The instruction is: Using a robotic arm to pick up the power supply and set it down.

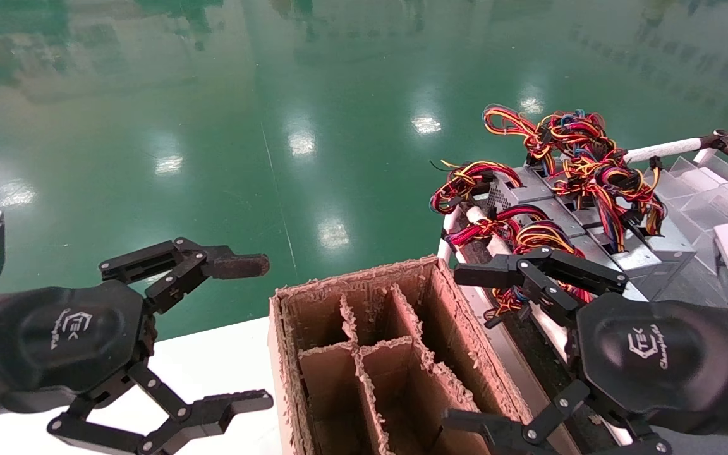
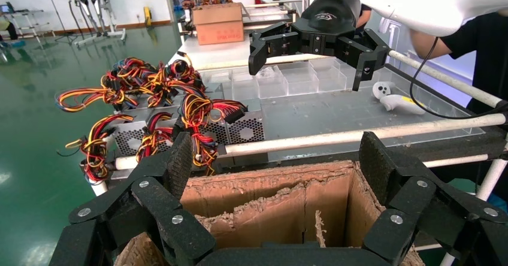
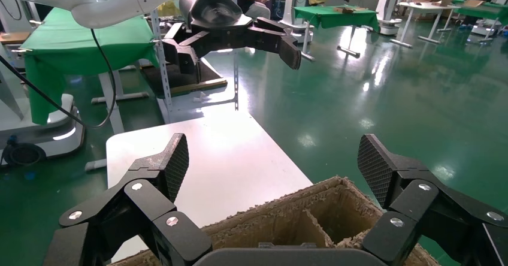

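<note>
Several grey metal power supplies (image 1: 550,208) with red, yellow and black wire bundles (image 1: 579,148) lie on a cart at the right; their perforated faces (image 2: 245,128) show in the left wrist view. My right gripper (image 1: 454,347) hangs open and empty between the cart and the cardboard box (image 1: 370,354), just in front of the nearest supply. In its own view the right gripper (image 3: 275,161) faces out across the box. My left gripper (image 1: 267,332) is open and empty at the box's left side. From its wrist, the left gripper (image 2: 278,164) faces across the box towards the supplies.
The brown box has cardboard dividers (image 1: 395,341) and frayed edges, and stands on a white table (image 1: 212,360). A white tube rail (image 2: 359,135) edges the cart. Clear plastic trays (image 1: 711,189) sit behind the supplies. Green floor (image 1: 275,126) lies beyond.
</note>
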{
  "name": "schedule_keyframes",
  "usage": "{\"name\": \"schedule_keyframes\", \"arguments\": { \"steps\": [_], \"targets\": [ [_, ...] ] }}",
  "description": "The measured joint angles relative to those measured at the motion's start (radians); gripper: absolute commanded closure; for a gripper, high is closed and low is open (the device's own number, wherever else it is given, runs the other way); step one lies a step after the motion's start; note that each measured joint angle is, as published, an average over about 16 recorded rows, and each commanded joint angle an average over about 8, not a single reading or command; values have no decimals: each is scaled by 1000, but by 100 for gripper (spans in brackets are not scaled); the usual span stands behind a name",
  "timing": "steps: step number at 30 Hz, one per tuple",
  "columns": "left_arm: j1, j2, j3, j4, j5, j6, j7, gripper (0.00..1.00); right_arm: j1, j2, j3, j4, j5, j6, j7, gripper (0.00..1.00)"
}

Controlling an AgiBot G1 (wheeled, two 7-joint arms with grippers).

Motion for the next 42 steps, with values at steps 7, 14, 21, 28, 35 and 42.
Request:
{"name": "schedule_keyframes", "arguments": {
  "steps": [7, 14, 21, 28, 35, 42],
  "targets": [
    [0, 0, 0, 0, 0, 0, 0, 0, 0, 0, 0, 0, 0, 0, 0, 0],
    [0, 0, 0, 0, 0, 0, 0, 0, 0, 0, 0, -1, 1, 0, 0, 0],
    [0, 0, 0, 0, 0, 0, 0, 0, 0, 0, 0, -1, 1, 0, 0, 0],
    [0, 0, 0, 0, 0, 0, 0, 0, 0, 0, 0, -1, 1, 0, 0, 0],
    [0, 0, 0, 0, 0, 0, 0, 0, 0, 0, 0, -1, 1, 0, 0, 0],
    [0, 0, 0, 0, 0, 0, 0, 0, 0, 1, 0, -1, 1, 0, 0, 0]
  ]
}}
